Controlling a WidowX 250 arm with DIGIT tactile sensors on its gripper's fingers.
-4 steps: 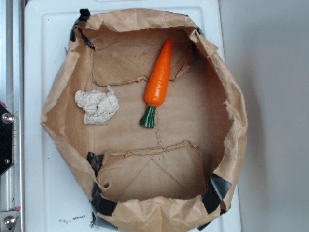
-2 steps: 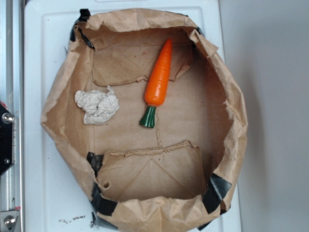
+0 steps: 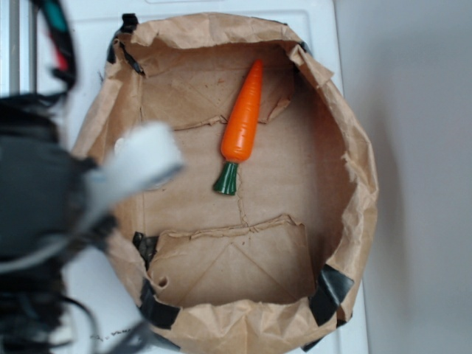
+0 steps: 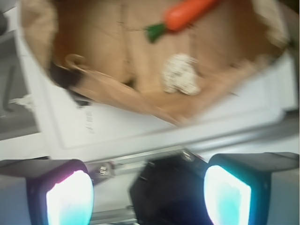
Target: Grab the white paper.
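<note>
In the wrist view the white paper (image 4: 180, 75), a crumpled off-white wad, lies on the floor of the brown paper bag (image 4: 117, 93), close to its near wall. The orange toy carrot (image 4: 187, 14) lies beyond it. My gripper (image 4: 149, 197) is open, its two glowing pads wide apart with nothing between them. It hangs outside the bag, well short of the wad. In the exterior view my blurred arm (image 3: 37, 192) and its white ribbon cable (image 3: 140, 158) cover the spot where the wad lies. The carrot (image 3: 242, 118) shows in the bag (image 3: 354, 184).
The bag sits on a white board (image 3: 74, 44), its corners held with black tape (image 3: 328, 291). A metal rail (image 3: 15, 44) runs along the left. A black mount (image 4: 164, 192) lies below the gripper. A grey surface (image 3: 420, 184) lies to the right.
My arm has swung into the exterior view from the left and now hides the white paper, which lay in plain sight before. The carrot and bag have not moved.
</note>
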